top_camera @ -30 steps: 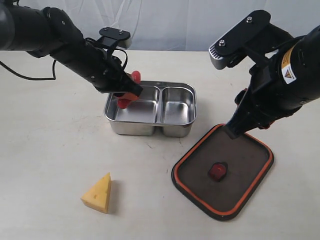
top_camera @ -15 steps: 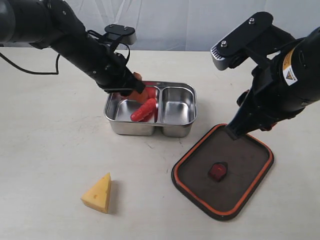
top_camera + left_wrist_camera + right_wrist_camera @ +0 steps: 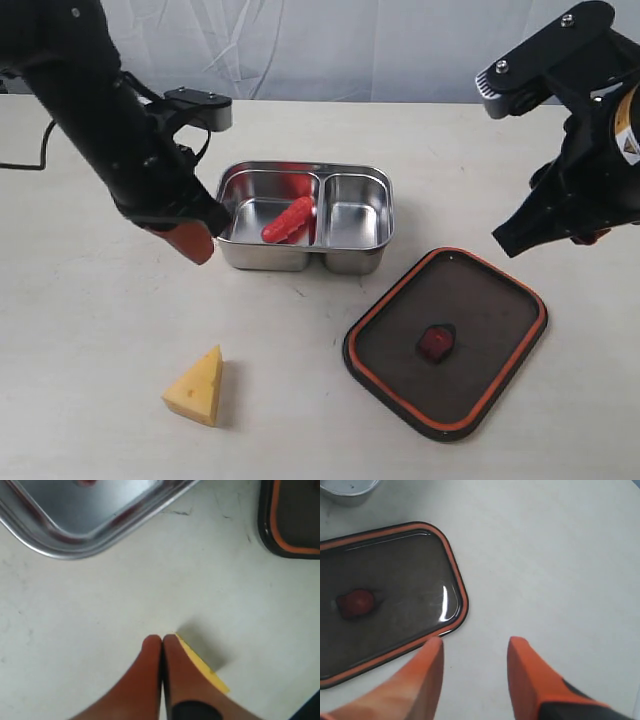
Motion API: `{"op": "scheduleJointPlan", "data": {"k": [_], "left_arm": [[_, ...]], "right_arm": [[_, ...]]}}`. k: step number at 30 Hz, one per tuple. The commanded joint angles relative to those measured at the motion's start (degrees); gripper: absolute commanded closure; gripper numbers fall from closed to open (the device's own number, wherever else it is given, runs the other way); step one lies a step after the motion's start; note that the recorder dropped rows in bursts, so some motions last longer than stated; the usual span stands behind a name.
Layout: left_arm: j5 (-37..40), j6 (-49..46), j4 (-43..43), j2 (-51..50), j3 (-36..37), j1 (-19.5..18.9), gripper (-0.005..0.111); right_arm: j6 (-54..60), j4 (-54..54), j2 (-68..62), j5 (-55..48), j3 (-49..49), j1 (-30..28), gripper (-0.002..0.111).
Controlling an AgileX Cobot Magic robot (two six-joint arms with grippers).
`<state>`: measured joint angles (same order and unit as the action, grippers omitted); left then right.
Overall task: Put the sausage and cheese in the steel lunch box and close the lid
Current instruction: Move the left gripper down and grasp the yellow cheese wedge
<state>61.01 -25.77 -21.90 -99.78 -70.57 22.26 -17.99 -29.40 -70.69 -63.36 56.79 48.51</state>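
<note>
The left gripper (image 3: 188,243), pressed together and empty, hangs centre left; the cheese (image 3: 197,387) lies below it, at lower left. The sausage (image 3: 288,220) rests in the steel lunch box (image 3: 268,256). The right gripper (image 3: 475,646), spread, is much farther.

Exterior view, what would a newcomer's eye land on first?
The red sausage lies in the larger compartment of the shiny steel lunch box, near the centre. The yellow cheese sits alone toward the lower left, and the dark orange-rimmed lid lies flat at lower right.
</note>
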Motion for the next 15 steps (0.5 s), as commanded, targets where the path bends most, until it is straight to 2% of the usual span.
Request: {"op": "scheduleJointPlan", "data": {"k": [1, 5, 10, 15], "left_arm": [[-5.3, 2.0, -2.0, 7.3, 8.8, 2.1, 0.107], [-9.0, 4.6, -2.1, 11.9, 16.0, 6.0, 0.107], [-8.3, 5.8, -2.6, 12.9, 19.4, 10.4, 0.107], [-8.6, 9.0, 0.4, 13.0, 19.7, 10.9, 0.107]], "right_arm": [[-3.0, -1.1, 1.8, -0.1, 0.1, 0.1, 0.068], [-4.8, -1.2, 2.6, 0.2, 0.1, 0.1, 0.068], [-5.1, -1.2, 2.7, 1.8, 0.1, 0.1, 0.068], [-5.1, -0.9, 2.7, 2.5, 0.1, 0.1, 0.068]]}}
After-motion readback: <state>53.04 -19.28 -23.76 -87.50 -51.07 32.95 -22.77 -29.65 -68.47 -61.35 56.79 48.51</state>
